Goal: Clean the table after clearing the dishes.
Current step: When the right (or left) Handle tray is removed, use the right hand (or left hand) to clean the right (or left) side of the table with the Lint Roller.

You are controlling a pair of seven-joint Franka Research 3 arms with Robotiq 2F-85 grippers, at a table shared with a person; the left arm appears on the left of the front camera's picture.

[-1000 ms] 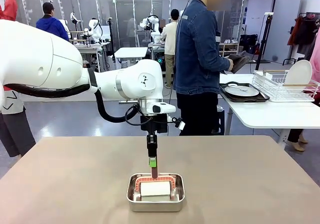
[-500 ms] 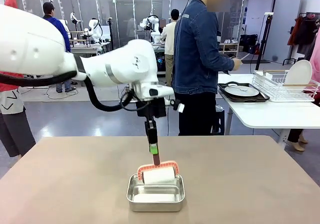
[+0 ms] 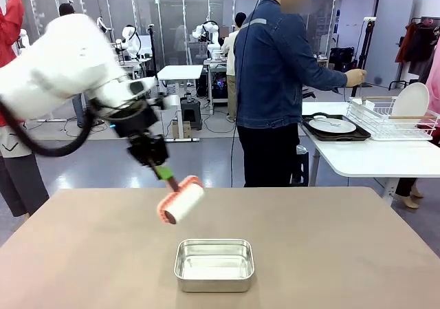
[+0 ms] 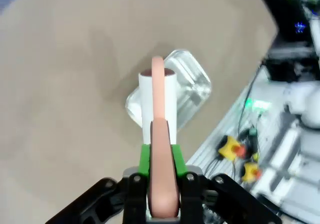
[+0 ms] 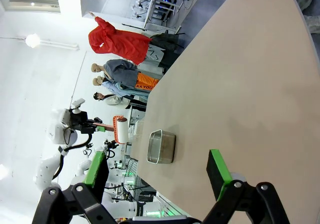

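Clamping the salmon-pink handle of a roller (image 3: 182, 200) between its green pads, the left gripper (image 3: 163, 172) is holding it tilted in the air above the table (image 3: 344, 254), to picture-left of the pan (image 3: 214, 281) and apart from it. The roller is a smooth white cylinder in a pink frame. The pan is a shallow rectangular steel dish with rounded corners, shining against the matte tan tabletop. In the left wrist view the left gripper (image 4: 161, 160) is squeezing the rounded handle, with the roller (image 4: 157, 92) pointing towards the pan (image 4: 197, 79) and table (image 4: 60, 84). The right gripper (image 5: 156, 168) is hanging with its jaws spread wide and nothing between them, over the table (image 5: 250, 84), with the pan (image 5: 161, 146) and roller (image 5: 120, 132) showing far off. A flat white plate (image 3: 332, 125) is sitting on a dark tray (image 3: 340, 137) on the white side table (image 3: 371, 159), and a second plate (image 3: 410, 101) is standing on edge in the wire rack (image 3: 385, 120).

A second ago the roller was standing inside the pan under an upright gripper. It has since risen and swung to picture-left, and the person (image 3: 275, 82) is now stretching an arm out to the right.

Motion is smearing the left arm. The cutlery on the plate is too small to make out, and both wrist views are cutting the fingers off at the bottom edge.
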